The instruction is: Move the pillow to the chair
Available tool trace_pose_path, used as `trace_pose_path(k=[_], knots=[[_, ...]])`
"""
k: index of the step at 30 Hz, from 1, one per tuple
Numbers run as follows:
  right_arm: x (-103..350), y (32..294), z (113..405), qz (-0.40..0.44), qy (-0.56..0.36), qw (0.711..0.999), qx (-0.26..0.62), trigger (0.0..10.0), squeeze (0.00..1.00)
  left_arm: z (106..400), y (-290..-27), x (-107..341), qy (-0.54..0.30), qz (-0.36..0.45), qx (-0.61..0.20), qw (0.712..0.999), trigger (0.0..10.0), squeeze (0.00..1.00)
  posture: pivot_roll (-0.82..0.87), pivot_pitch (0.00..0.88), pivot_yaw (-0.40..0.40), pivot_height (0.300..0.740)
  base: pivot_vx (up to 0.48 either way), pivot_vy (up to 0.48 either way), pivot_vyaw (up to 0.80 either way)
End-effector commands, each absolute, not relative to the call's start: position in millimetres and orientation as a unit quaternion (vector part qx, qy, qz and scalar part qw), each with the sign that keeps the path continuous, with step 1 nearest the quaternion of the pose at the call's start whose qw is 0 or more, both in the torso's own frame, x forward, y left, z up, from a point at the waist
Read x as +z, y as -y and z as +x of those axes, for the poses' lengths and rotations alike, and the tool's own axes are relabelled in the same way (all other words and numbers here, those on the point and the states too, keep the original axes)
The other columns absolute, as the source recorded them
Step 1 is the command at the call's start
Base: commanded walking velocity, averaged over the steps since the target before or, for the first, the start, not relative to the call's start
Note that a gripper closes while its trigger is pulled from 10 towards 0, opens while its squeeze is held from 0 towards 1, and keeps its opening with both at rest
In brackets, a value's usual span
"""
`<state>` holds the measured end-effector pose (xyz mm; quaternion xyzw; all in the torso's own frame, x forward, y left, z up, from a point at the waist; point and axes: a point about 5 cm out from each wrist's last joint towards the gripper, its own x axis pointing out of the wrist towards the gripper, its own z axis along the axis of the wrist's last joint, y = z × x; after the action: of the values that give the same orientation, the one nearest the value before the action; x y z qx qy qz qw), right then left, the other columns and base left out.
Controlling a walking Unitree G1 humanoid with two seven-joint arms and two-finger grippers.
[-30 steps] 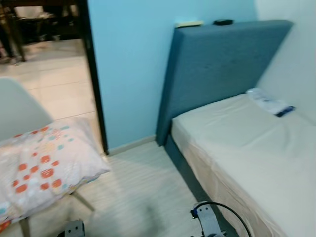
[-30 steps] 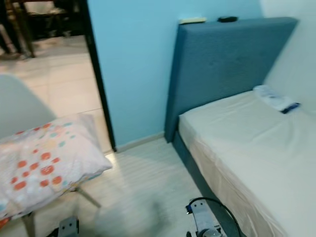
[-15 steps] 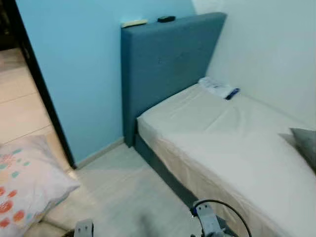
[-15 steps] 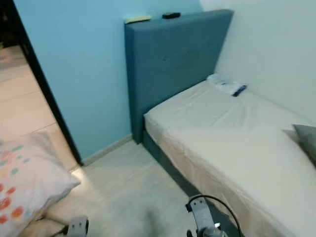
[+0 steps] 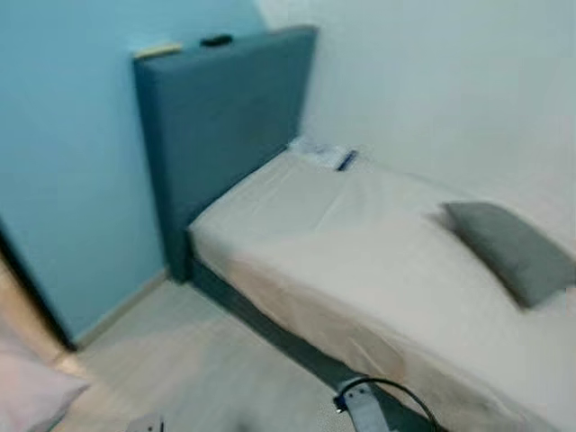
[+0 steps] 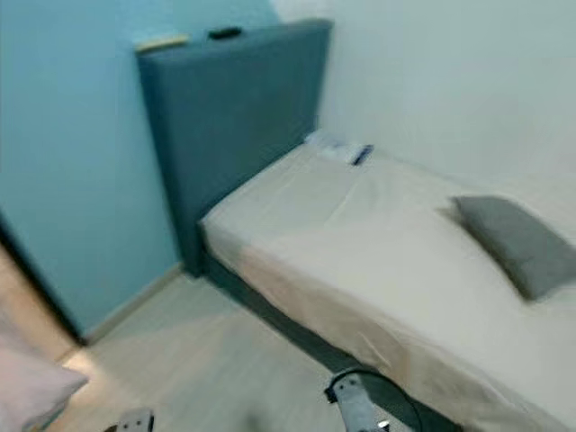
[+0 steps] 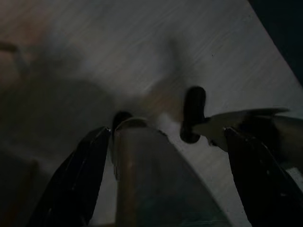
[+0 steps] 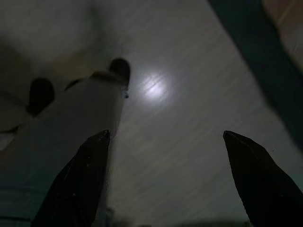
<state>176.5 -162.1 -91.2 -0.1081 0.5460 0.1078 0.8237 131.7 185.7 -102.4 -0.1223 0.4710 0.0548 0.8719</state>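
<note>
A grey pillow (image 5: 508, 247) lies flat on the cream mattress (image 5: 360, 261), toward the right side of the eye views. A corner of a pale patterned pillow (image 6: 31, 387) shows at the lower left edge; what it rests on is out of frame. Both arms hang low by the floor. My left gripper (image 7: 166, 131) is open over the pale wood floor with nothing between its fingers. My right gripper (image 8: 165, 135) is open over the floor too, close to the dark bed base.
A blue-grey headboard (image 5: 216, 126) stands against the light blue wall, with a pale flat item (image 5: 157, 49) and a small dark one (image 5: 216, 40) on top. A white and blue packet (image 5: 324, 155) lies at the bed's head. Open floor (image 5: 198, 369) runs beside the bed.
The camera has swung to the right: the patterned pillow and white chair slid off to the left edge, and the grey pillow came into view. Nothing itself has moved.
</note>
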Motion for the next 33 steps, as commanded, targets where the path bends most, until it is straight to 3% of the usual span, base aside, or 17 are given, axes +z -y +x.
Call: trace_pose_path(k=[1,33], knots=[[-90.7,165.7,177.1,-0.112,-0.547,0.823,0.104,10.0,0.00,130.9,-182.7,-103.0,-0.474,-0.125,0.051,0.870,10.0,0.00,0.05,0.044,-0.077,0.740,0.000,0.000,-0.73],[-88.0,168.6,182.6,-0.126,-0.539,0.825,0.108,10.0,0.00,136.2,-179.2,-101.5,-0.467,-0.138,0.046,0.872,10.0,0.00,0.05,0.025,-0.103,0.740,0.000,0.000,-0.73]])
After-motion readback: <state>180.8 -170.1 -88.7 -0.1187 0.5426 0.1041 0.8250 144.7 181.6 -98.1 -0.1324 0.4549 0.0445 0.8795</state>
